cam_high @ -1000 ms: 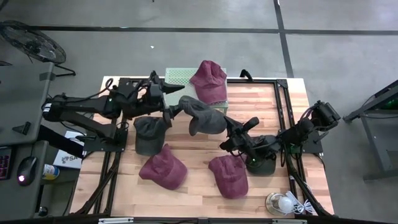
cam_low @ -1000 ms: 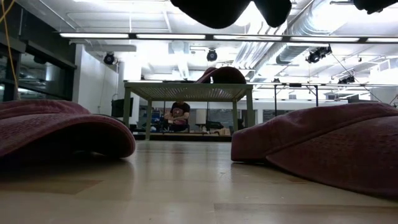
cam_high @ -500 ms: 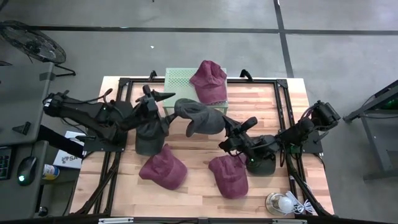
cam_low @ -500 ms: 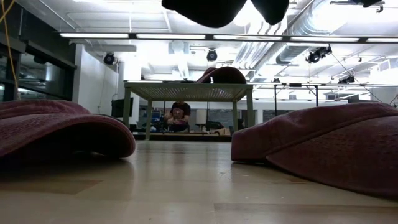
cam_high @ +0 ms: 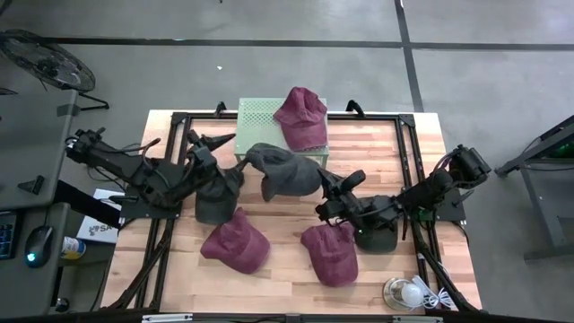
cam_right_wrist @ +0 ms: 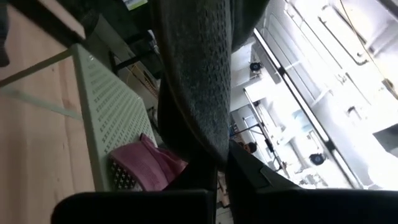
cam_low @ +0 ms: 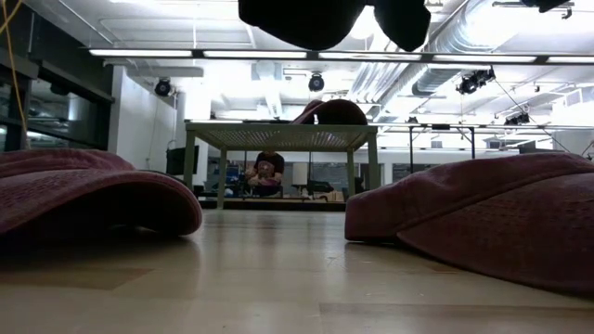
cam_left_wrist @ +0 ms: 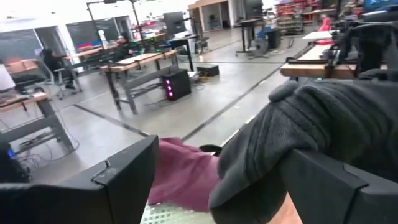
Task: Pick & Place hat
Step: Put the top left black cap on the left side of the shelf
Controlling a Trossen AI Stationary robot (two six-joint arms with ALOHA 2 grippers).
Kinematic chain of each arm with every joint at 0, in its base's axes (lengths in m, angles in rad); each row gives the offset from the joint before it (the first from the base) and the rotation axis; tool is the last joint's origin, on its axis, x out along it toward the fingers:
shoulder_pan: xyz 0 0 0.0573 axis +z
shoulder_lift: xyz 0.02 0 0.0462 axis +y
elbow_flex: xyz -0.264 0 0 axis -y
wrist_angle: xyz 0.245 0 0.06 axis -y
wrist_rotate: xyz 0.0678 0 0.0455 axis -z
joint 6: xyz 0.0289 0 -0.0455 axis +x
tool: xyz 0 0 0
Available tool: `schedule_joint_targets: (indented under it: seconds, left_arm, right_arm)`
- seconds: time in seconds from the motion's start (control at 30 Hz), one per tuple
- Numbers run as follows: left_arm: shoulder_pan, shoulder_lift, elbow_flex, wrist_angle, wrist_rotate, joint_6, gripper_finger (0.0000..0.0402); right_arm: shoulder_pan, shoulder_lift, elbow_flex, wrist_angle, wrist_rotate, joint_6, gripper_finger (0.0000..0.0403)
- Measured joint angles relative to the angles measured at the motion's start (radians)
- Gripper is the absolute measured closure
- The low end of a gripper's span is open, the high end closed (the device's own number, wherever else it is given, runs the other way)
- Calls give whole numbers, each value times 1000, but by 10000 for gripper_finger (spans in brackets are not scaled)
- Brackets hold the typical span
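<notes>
Fingers of the right gripper (cam_high: pixel 316 192) are pinched tight on the edge of a dark grey cap (cam_high: pixel 285 169), which hangs in the air at the centre of the high view, just below the green perforated tray (cam_high: pixel 256 111). One maroon cap (cam_high: pixel 300 115) already lies on that tray at upper centre, so that part of the job looks done. The left gripper (cam_high: pixel 213 152), left of the lifted cap, has its fingers spread wide and holds nothing. Still on the wooden table (cam_high: pixel 395 148) are a second grey cap (cam_high: pixel 213 196) at centre left, a third under the right arm and two maroon caps (cam_high: pixel 235 240) along the lower edge. By my reading, the carried cap is nearly at the tray, with four left to move.
</notes>
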Motion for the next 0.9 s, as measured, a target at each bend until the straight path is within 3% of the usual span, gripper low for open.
schedule_joint_targets:
  seconds: [0.17,0.27,0.63,0.77,0.9]
  left_arm:
    - [-3,2,0,-6,117,-22,85]
    - [-5,6,-1,-40,137,-35,85]
    - [-17,9,-2,-164,-37,-369,85]
    - [-16,8,0,-202,-46,-507,85]
    - [-19,8,0,-214,-17,-550,85]
  right_arm:
    - [0,0,0,-136,-3,29,398]
    - [0,0,0,-205,-6,43,398]
    - [-41,0,1,-308,-14,23,398]
    - [-64,0,0,-388,3,23,398]
    - [-93,2,-2,-427,12,21,398]
